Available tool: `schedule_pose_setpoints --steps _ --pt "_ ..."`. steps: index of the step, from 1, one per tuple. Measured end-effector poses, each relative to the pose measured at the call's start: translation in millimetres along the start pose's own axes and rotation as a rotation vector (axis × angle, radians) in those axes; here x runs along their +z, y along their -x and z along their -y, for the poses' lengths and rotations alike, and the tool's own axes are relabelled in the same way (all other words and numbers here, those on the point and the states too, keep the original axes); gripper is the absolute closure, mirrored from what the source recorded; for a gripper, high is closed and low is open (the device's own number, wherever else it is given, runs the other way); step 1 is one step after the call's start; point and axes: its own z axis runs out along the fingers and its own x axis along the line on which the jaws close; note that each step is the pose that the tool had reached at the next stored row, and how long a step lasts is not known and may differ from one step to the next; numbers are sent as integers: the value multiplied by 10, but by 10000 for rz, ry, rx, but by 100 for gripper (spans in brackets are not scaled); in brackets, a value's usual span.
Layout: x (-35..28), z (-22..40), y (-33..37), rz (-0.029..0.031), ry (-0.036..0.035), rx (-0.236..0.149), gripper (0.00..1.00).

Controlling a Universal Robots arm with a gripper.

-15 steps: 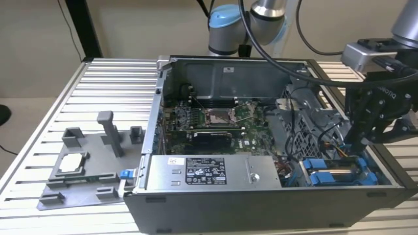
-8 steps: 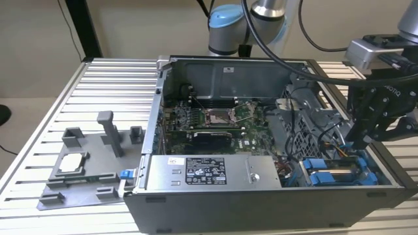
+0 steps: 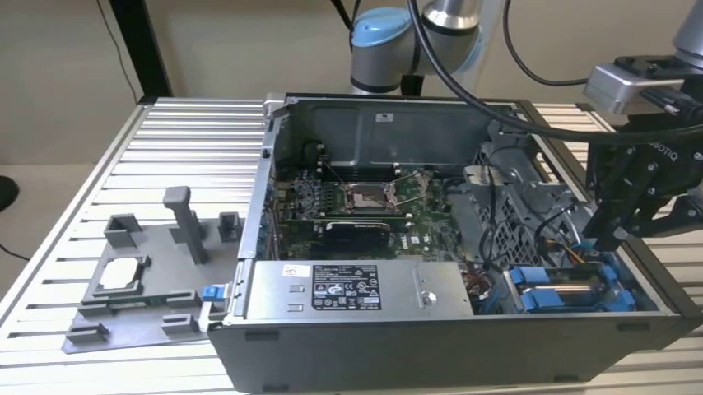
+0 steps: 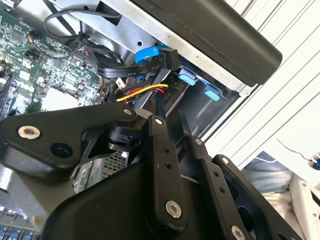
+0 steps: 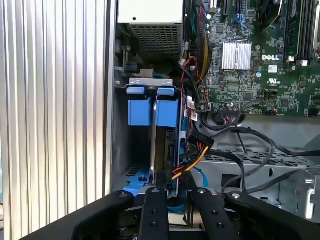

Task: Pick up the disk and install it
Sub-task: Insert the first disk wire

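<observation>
Exterior view: an open desktop computer case [image 3: 439,346] lies on its side on a slatted metal bench [image 3: 197,132]. Its motherboard [image 3: 363,206] and a long grey power supply [image 3: 351,288] are exposed. A grey plastic holding tray [image 3: 143,288] sits on the bench at the exterior view's left, right beside the case.

The black robot hand [image 3: 602,240] reaches down into the drive bay [image 3: 637,300] at the case's corner, at the exterior view's right.

In the first wrist view the disk [image 5: 164,145] stands edge-on inside that bay as a thin silver slab. Its blue bracket [image 5: 167,112] shows at the far end, just beside a second blue tab [image 5: 139,111]. The hand [image 5: 175,192] sits at the disk's near end, and I cannot tell whether it grips the disk or only rests against it. A bundle of yellow and red cables [image 5: 192,160] runs just beside the disk.

In the second wrist view the hand [image 4: 175,125] lines up with the same slab, with the case wall close by.

I judge the task to be far along: the disk is off the bench and in its slot. Whether it is pushed fully home cannot be seen.
</observation>
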Motion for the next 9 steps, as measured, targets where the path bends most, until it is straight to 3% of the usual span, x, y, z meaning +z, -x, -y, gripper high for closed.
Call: schedule_pose_setpoints --steps 9 --pt "0 0 -3 0 0 0 0"
